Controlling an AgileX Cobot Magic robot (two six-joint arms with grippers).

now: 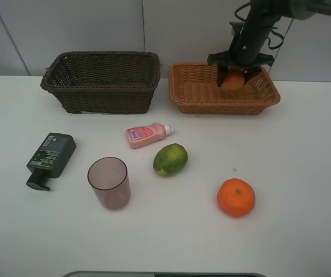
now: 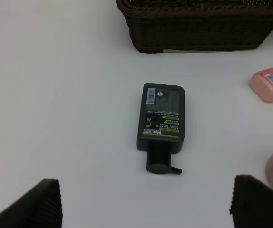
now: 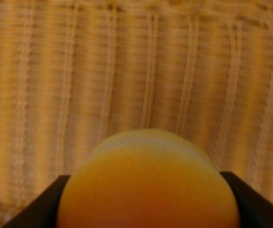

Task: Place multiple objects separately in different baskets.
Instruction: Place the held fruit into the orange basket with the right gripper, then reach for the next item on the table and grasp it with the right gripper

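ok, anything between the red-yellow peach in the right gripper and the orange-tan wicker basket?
Nothing visible. The right gripper holds the red-yellow peach over the orange-tan wicker basket; right wrist view shows only bare weave behind it.

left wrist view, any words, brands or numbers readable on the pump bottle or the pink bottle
dark green pump bottle: white barcode sticker and lines of pale and yellow-green print, all too small to read except the larger word "Men".
small pink bottle: blue label with a barcode, too blurred to read.
No other text can be quoted from any view.
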